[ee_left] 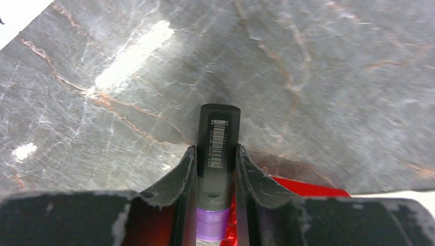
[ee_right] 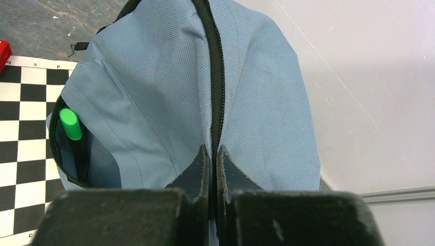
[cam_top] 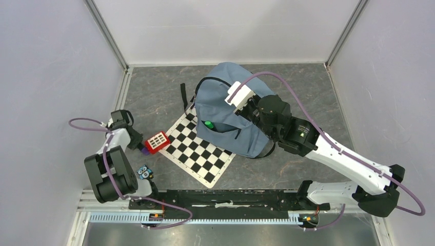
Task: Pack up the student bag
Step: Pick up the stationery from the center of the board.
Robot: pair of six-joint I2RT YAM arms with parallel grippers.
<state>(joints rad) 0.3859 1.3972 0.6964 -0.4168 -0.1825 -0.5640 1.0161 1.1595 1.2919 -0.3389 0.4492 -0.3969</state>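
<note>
Here's the bag point(cam_top: 225, 87), a soft, rumpled mound of dusty grey-blue weave, sitting mid-bench towards the far wall, its near edge draped over one corner of the chessboard point(cam_top: 197, 151). A black zip point(ee_right: 215, 77) runs along its crown, and the fabric shows a fine canvas grain. The front pocket gapes, edged in black zip, with a green marker point(ee_right: 70, 124) poking out, its cap round and glossy.

The right claw point(ee_right: 211, 151) sits right on that zip, its scuffed black fingers clenched together; whether they pinch the zip, I can't tell.

Over on the left, the left claw point(ee_left: 215, 151) is grasping a marker point(ee_left: 219, 138), a dark grey barrel with a barcode label and a purple band, worn pads flush against both sides. Just beside it lies a red box point(cam_top: 157, 142) with a white grid face. The bench point(cam_top: 154, 97) is grey stone-look, veined with rust and white.
</note>
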